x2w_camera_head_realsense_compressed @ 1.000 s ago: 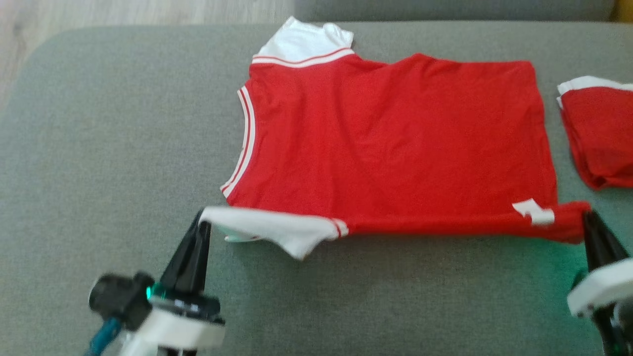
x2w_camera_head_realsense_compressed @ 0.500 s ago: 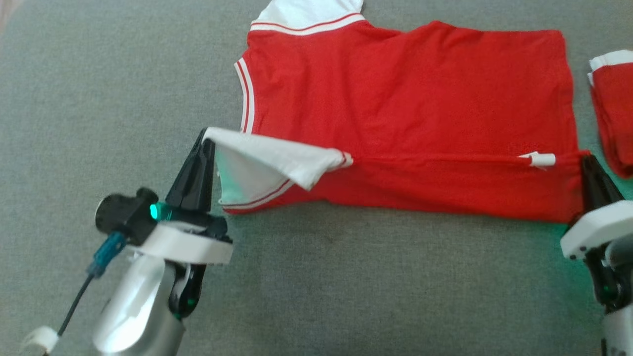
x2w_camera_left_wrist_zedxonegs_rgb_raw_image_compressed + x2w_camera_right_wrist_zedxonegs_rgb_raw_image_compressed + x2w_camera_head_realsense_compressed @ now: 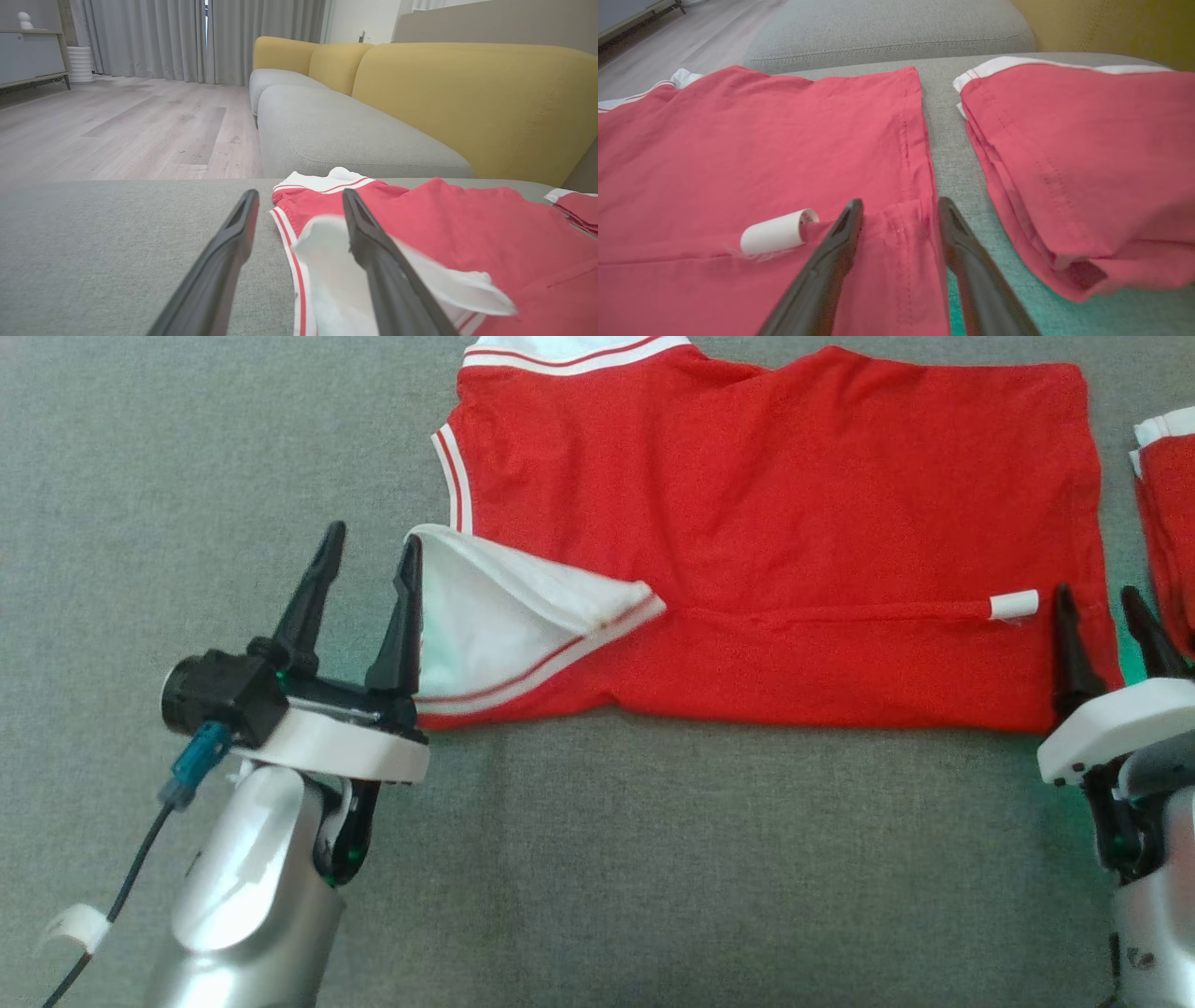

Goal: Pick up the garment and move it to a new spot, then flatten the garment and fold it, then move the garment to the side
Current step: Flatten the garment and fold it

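Looking down on the red garment (image 3: 775, 504), flat on the grey cushion (image 3: 653, 859), long axis running left to right, near edge already folded over. Finding the left tool (image 3: 372, 536) spread wide and empty at the edge of the white sleeve (image 3: 504, 616); same for the right tool (image 3: 1095, 592), empty over the hem corner beside the label (image 3: 1013, 606). Equally near, 1 per end. Watching the folded stack (image 3: 1167, 523) close on the right: likely in the way.

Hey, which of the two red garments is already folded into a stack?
The smaller red garment at far right, beyond the right claw: it lies in stacked layers. The big jersey is spread out, only its near edge turned over.
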{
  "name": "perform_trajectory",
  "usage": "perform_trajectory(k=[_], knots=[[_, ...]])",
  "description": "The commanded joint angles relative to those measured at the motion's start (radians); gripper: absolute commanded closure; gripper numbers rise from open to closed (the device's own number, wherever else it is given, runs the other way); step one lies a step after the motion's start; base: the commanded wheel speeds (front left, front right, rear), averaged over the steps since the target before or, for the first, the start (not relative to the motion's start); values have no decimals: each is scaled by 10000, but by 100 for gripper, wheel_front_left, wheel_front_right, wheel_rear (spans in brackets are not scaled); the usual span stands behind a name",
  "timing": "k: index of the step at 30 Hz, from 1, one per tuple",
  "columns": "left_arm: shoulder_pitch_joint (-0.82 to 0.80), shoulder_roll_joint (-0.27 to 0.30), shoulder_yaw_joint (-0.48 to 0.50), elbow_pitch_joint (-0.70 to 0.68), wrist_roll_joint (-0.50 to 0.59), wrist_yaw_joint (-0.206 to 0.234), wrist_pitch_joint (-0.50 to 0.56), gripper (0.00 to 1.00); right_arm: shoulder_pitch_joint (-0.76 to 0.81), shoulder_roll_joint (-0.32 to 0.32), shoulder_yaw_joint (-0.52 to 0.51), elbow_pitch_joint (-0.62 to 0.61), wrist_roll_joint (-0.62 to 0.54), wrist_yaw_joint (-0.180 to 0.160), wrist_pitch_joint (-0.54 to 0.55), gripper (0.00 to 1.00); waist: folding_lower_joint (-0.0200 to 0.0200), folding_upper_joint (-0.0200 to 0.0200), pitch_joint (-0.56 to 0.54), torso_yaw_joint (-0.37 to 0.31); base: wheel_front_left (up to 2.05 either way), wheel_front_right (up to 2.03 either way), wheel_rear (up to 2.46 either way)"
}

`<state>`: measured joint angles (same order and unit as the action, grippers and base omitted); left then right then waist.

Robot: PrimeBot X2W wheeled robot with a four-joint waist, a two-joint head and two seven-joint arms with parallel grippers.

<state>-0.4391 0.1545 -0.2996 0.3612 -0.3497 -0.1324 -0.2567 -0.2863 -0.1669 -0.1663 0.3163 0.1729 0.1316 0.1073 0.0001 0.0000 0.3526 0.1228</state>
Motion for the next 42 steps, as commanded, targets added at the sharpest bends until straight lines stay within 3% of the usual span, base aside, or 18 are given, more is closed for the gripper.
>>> perform_trajectory(k=[1,17,32,33,35,36,37,42], knots=[[-316,108,465,-247,125,18,-51,0,-171,15,197,-276,-72,-9,-125,0,-1,0,-23,-8,0,0,0],[2150,-741,1504,763,388,95,-51,0,1033,634,181,-880,214,-9,-478,0,-1,0,-756,-471,0,0,0],[1415,-667,1188,2786,606,38,-51,0,1039,767,82,-1184,185,-9,-378,0,-1,0,-466,-587,0,0,0],[1354,-670,1160,2840,581,35,-51,4,1032,763,79,-1192,184,-9,-364,0,-1,0,-440,-582,0,0,0],[1253,-654,991,2936,555,27,-51,54,1026,756,64,-1187,173,-9,-324,0,-1,0,-403,-564,0,0,0],[1214,-644,890,2954,530,25,-51,66,1025,756,47,-1176,169,-9,-314,0,-1,0,-392,-553,0,0,0],[1190,-626,770,2948,493,23,-51,100,1026,756,25,-1151,158,-9,-294,0,-1,0,-388,-540,0,0,0],[1242,-460,311,2839,206,20,-51,100,1054,778,-33,-993,145,-9,-152,0,-1,0,-446,-489,0,0,0]])
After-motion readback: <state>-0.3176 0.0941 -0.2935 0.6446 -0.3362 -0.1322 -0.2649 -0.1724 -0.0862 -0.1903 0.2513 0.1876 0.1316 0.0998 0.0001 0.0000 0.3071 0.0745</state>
